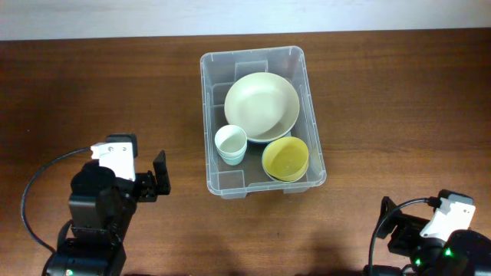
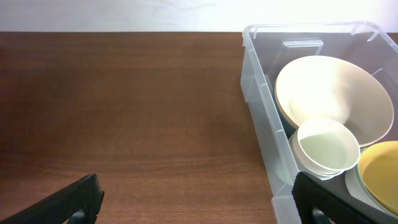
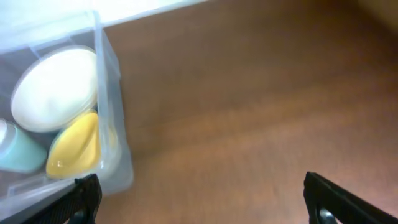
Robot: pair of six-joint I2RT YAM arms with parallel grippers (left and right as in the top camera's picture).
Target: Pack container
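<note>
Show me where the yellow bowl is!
From overhead, the yellow bowl sits inside the clear container, in its near right corner, beside the stacked cups and the big pale bowl.

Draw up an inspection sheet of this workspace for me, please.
Surface: dark wooden table.
Job's things: clear container mid-table, holding a large pale bowl, stacked pale cups and a yellow bowl.
Clutter: nothing seen.
Grippers: left pincer and right pincer both open, empty, apart from the container.
Cables: black cable looping beside the left arm; second cable by the right arm.
Surroundings: pale strip beyond the table's far edge.
</note>
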